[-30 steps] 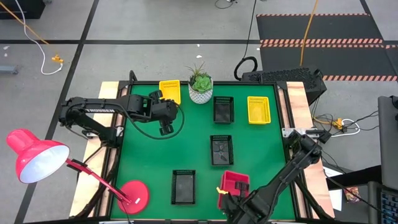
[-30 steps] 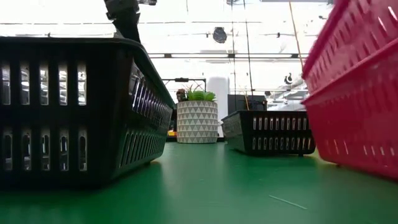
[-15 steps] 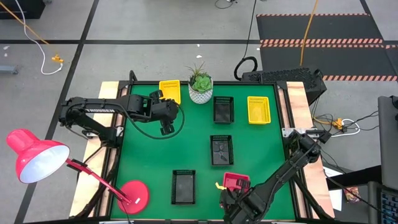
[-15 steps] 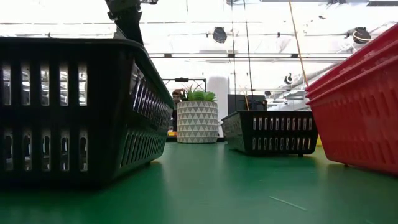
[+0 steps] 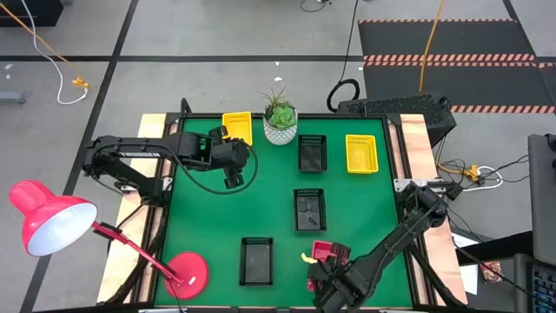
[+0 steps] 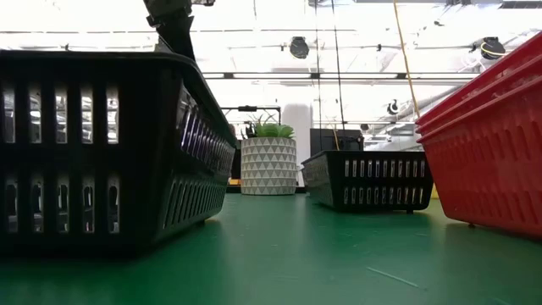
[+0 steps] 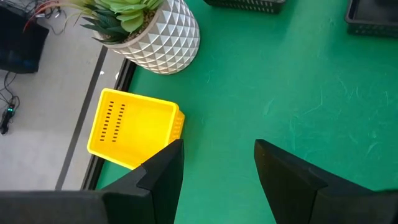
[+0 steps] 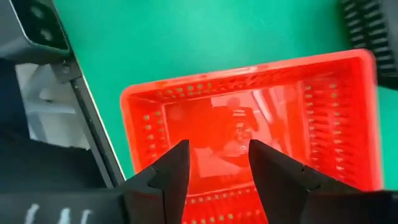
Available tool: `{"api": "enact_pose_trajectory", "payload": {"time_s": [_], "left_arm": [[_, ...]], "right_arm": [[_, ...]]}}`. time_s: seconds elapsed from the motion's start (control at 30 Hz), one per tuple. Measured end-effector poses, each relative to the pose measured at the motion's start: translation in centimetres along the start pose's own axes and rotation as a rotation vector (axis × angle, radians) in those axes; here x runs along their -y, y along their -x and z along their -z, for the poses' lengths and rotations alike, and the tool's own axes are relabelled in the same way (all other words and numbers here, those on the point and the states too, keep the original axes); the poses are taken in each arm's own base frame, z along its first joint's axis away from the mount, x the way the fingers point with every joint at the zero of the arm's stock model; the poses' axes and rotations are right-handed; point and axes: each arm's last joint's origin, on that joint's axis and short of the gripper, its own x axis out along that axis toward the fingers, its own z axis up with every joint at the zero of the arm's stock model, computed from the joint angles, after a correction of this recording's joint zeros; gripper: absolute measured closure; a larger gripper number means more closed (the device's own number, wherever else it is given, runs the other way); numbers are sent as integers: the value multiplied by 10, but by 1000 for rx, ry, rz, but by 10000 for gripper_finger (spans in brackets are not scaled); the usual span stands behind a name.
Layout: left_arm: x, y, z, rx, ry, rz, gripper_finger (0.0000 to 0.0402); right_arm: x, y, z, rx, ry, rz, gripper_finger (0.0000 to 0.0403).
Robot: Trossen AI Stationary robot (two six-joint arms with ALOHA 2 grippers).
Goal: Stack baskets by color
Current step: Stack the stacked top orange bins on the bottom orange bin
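A red basket point(image 5: 330, 252) point(image 8: 249, 118) sits on the green table near its front edge. In the low view it point(image 6: 487, 161) shows two rims, one over the other. My right gripper point(image 8: 216, 158) point(image 5: 323, 266) hangs open just above its inside, fingers pointing down. Three black baskets point(image 5: 312, 153) point(image 5: 308, 209) point(image 5: 255, 261) and two yellow baskets point(image 5: 237, 126) point(image 5: 361, 153) rest flat on the table. My left gripper point(image 7: 217, 162) point(image 5: 231, 180) stands open in the air at the far left, beside the yellow basket point(image 7: 134, 127), with nothing between its fingers.
A white ribbed plant pot point(image 5: 280, 129) stands at the far edge between the yellow basket and a black one. A red lamp point(image 5: 52, 217) leans over the left side, its round base point(image 5: 186, 271) on the near left corner. Bare green table lies in the middle left point(image 5: 217, 217).
My right gripper has opened and let go of the red basket while sinking a little toward the far edge. In the low view the basket has dropped from a raised, tilted pose and sits lower and farther right.
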Motion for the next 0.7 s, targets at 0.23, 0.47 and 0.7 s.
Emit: {"api": "enact_pose_trajectory", "payload": {"time_s": [0.23, 0.47, 0.7], "left_arm": [[0, 0, 0, 0, 1, 0, 204], [0, 0, 0, -1, 1, 0, 204], [0, 0, 1, -5, 18, 0, 204]], "right_arm": [[10, -42, 4, -67, 24, -27, 257], [21, -73, 25, -241, 15, -75, 266], [35, -56, 54, -395, 98, 88, 283]]}}
